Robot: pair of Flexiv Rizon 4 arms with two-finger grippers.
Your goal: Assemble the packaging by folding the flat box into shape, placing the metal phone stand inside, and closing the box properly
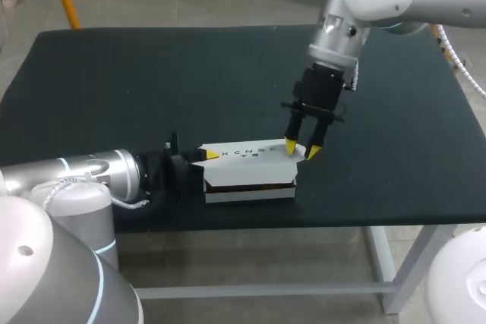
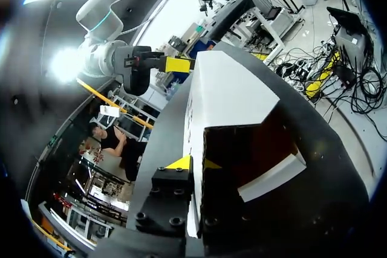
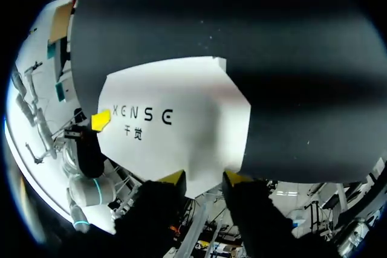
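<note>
The white cardboard box (image 1: 243, 158) lies near the table's front edge, printed top up, with a dark gap along its front side. In the left wrist view the box (image 2: 224, 95) shows a dark inside and a loose white flap (image 2: 272, 176). My left gripper (image 1: 206, 155) comes in low from the left and is shut on the left end of the box's top panel; that thin panel runs between its fingers (image 2: 195, 164). My right gripper (image 1: 301, 148) points down over the box's right end, its fingers apart and straddling the edge of the top panel (image 3: 204, 177). No phone stand is visible.
The black table (image 1: 152, 81) carries nothing else in view. The box sits close to the table's front edge (image 1: 250, 216), and bare table spreads behind it and to both sides.
</note>
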